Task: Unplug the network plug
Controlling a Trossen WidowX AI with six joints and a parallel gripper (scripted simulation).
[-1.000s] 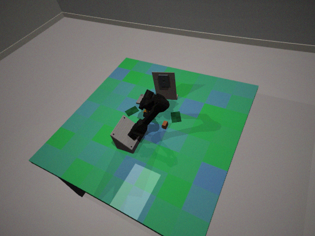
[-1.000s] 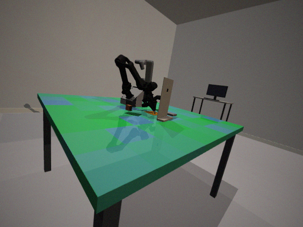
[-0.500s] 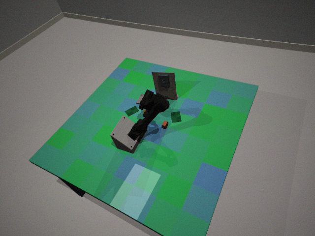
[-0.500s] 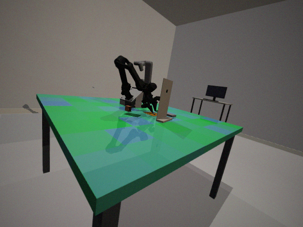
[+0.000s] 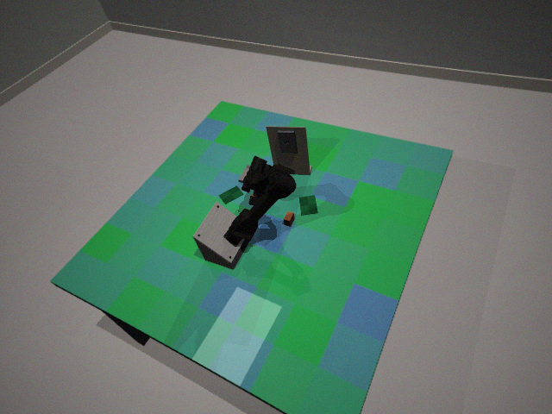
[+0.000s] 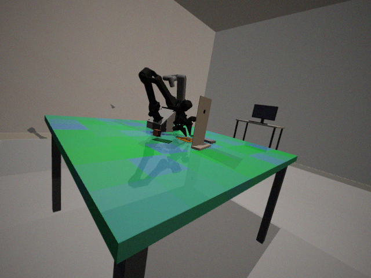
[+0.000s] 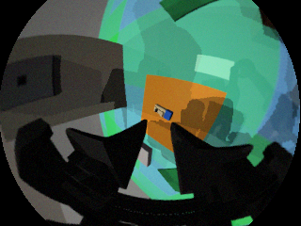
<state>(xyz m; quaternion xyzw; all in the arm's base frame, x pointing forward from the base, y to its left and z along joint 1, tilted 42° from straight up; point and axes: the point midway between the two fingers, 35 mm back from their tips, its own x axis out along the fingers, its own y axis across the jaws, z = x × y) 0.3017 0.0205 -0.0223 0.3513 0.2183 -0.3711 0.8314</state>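
Leftward in my wrist view, the panel's socket (image 5: 286,141) (image 7: 30,80) is empty; right of it, the plug (image 7: 164,112) lies inside the orange square (image 6: 184,139) (image 7: 183,101). My gripper (image 6: 188,135) (image 7: 158,123) stands partly open, holding nothing, so only backing clear remains, I judge.

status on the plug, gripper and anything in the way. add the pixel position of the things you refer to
gripper (image 6: 188,135) (image 7: 158,123) open, holding nothing. Network plug (image 7: 163,112) loose on orange square (image 6: 183,139) (image 7: 183,89), out of socket (image 5: 286,142) (image 7: 22,80). Nothing seen between fingers and plug.
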